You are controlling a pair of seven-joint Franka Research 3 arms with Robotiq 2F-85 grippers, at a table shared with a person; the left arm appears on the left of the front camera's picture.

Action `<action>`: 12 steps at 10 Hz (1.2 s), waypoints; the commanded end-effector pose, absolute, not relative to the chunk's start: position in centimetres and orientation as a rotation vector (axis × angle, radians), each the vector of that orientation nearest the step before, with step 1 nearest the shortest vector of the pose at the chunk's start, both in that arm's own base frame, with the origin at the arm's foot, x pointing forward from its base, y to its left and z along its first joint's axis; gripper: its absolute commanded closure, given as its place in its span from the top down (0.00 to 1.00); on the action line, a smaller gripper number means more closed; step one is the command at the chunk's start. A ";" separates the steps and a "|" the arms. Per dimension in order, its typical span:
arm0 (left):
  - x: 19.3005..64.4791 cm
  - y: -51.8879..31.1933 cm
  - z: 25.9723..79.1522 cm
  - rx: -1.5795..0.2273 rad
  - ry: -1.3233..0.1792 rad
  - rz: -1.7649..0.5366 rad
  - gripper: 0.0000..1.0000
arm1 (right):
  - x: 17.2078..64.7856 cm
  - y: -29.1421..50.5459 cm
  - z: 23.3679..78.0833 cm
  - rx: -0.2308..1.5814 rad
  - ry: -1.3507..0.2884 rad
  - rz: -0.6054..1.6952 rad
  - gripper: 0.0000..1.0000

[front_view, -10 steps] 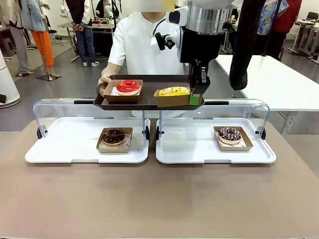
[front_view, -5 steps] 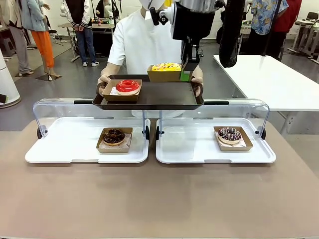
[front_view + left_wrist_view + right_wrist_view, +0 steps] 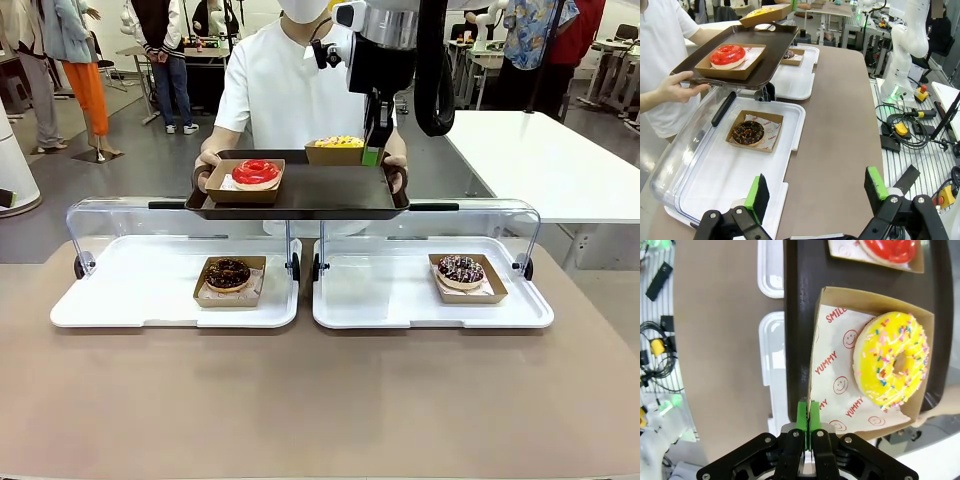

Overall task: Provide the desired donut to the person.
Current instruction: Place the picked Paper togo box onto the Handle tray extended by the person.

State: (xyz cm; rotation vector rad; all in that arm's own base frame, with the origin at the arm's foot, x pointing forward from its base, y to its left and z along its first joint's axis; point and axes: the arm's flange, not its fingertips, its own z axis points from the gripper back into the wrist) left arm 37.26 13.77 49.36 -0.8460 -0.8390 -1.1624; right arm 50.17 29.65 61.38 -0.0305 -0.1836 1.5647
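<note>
A brown bench (image 3: 320, 400) fills the near part of the room. Beyond its far edge lies a grey, glossy floor (image 3: 120, 170) under even indoor light. A white table (image 3: 540, 165) stands past the bench's far right corner, and more tables (image 3: 610, 45) stand farther back on the right. In the left wrist view, black cables (image 3: 910, 135) lie on a ribbed metal floor plate (image 3: 935, 165) beside the bench's long edge
</note>
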 end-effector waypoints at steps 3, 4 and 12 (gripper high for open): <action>37.1 13.7 49.4 -0.849 -0.860 -1.161 1.00 | 53.0 28.3 59.5 0.005 -0.146 1.601 0.02; 37.1 13.7 49.4 -0.849 -0.860 -1.161 1.00 | 53.4 28.1 58.8 0.015 -0.142 1.600 0.02; 37.1 13.7 49.4 -0.849 -0.860 -1.161 1.00 | 55.2 27.1 55.7 0.071 -0.091 1.568 0.02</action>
